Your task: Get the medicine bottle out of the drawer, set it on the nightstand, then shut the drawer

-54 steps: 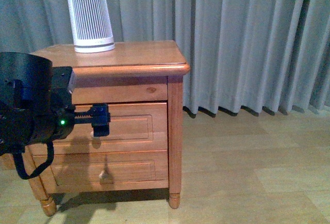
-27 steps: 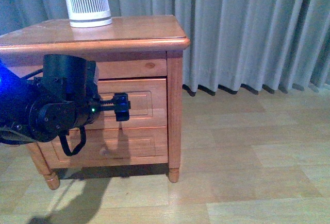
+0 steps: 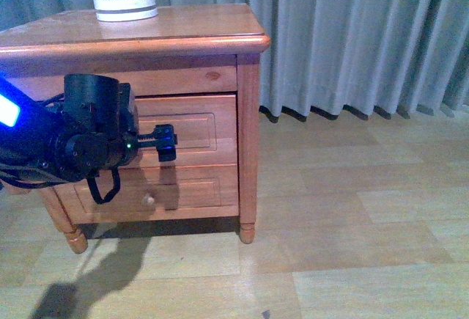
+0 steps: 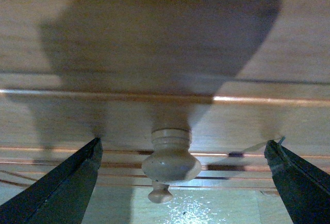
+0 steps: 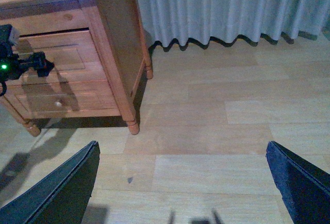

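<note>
Now left pincer (image 4: 181, 144) spread apart, flanking honey-wood upper drawer's (image 3: 201, 132) round wooden knob (image 4: 171, 163), presumably to grip and pull.

Glossy honey-wood nightstand (image 3: 183, 37); smooth wooden knob (image 4: 171, 163).

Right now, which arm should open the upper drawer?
Left. The left end effector, open, is lined up on the drawer knob; the right end effector is over floor, away from the nightstand.

Left gripper (image 4: 183, 144) spread wide, reaching forward level — right gripper (image 5: 181, 145) likewise parted, seemingly held high.
</note>
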`<action>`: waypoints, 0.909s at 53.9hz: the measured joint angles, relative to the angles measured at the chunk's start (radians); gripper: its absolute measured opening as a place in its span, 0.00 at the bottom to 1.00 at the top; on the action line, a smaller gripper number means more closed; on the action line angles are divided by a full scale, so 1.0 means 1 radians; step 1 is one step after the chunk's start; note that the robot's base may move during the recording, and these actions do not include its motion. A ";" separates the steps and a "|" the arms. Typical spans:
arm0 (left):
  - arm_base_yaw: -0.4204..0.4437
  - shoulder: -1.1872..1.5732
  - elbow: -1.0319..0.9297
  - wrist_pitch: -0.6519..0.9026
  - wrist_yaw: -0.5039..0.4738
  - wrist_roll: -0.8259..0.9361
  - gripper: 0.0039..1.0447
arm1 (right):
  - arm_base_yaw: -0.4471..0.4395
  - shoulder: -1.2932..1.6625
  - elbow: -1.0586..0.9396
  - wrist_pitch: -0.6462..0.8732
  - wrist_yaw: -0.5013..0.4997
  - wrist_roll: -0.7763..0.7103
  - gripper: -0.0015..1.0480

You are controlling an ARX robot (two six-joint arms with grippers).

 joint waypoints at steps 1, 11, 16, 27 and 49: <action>0.000 0.003 0.002 -0.001 0.000 -0.001 0.94 | 0.000 0.000 0.000 0.000 0.000 0.000 0.93; 0.000 0.006 0.003 0.005 0.002 -0.001 0.72 | 0.000 0.000 0.000 0.000 0.000 0.000 0.93; 0.000 0.006 0.000 0.012 0.003 -0.001 0.60 | 0.000 0.000 0.000 0.000 0.000 0.000 0.93; 0.001 -0.007 -0.026 0.045 0.002 0.011 0.30 | 0.000 0.000 0.000 0.000 0.000 0.000 0.93; 0.007 -0.100 -0.206 0.146 0.020 0.043 0.23 | 0.000 0.000 0.000 0.000 0.000 0.000 0.93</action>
